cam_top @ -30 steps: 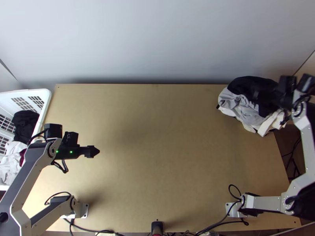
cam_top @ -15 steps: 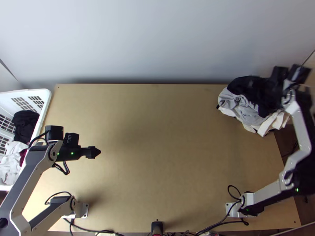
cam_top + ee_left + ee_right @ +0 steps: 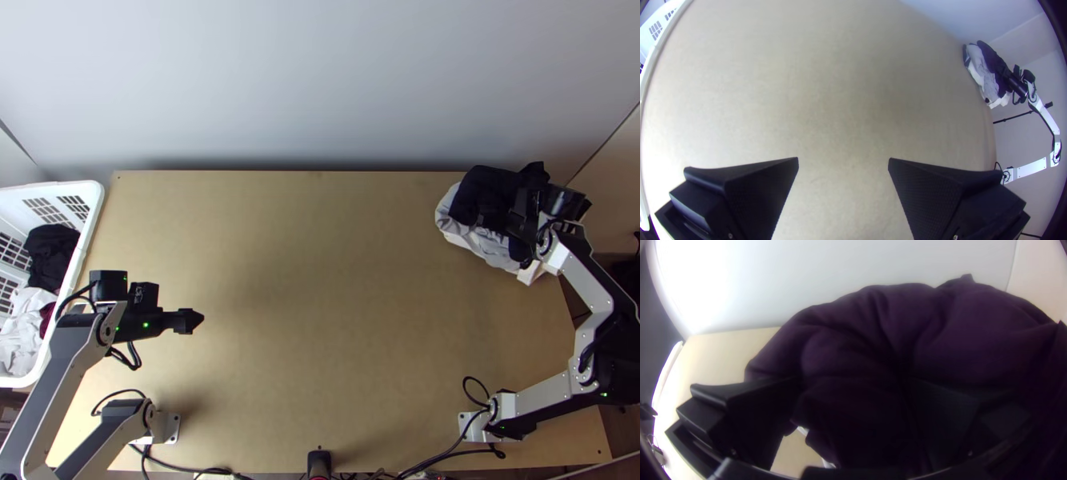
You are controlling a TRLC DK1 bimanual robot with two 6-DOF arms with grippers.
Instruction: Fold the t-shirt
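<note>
Your left gripper (image 3: 189,321): fingers wide apart, holding nothing, left side
Your right gripper (image 3: 528,218): fingers wide apart, dark garment (image 3: 486,190) between them
Garment's place: far right, bunched over paler clothes (image 3: 490,246)

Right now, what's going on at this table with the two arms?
The right gripper is at the clothes pile in the table's far right corner, its fingers apart, bunched dark cloth between them. The left gripper hangs open and empty over the table's left side. Folding doesn't look started, and I can't tell which piece is the t-shirt.
</note>
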